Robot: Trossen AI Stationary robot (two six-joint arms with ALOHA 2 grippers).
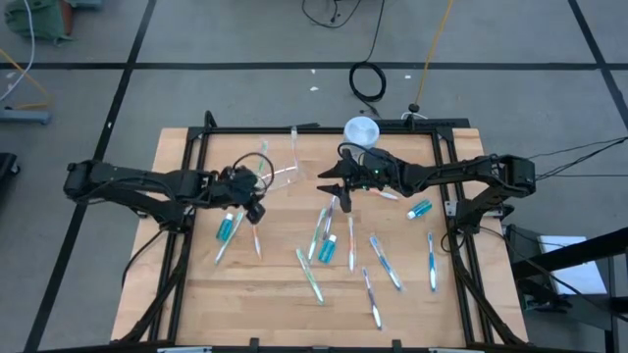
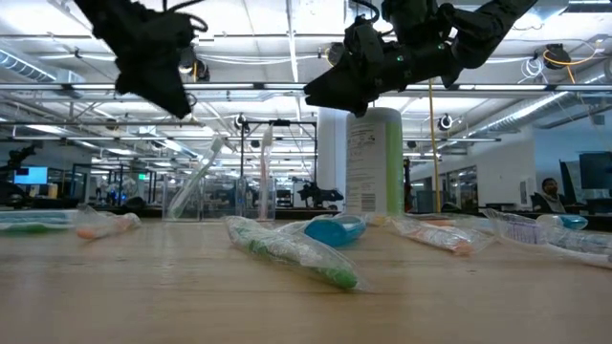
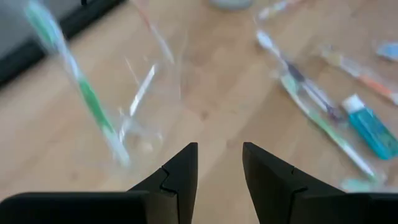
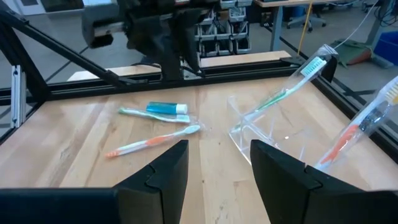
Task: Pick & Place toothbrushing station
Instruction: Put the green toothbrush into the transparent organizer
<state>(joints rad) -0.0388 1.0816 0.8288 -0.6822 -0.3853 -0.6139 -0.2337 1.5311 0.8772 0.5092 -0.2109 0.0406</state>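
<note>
Two grippers, left (image 1: 250, 196) and right (image 1: 334, 181), flanked the cup (image 1: 285, 172) from above, brushes (image 1: 378, 260) scattered nearer. Low down, both hung clear of the table (image 2: 191, 287). Each wrist showed parted, empty fingers (image 3: 180, 177) (image 4: 165, 171). Any nudge might have toppled the cup.

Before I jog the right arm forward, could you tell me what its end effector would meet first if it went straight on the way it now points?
Most likely the clear plastic cup, which stands just beyond the right end effector and already holds two toothbrushes; the left end effector is farther on. Depth is hard to judge, so it might pass just beside the cup.
</note>
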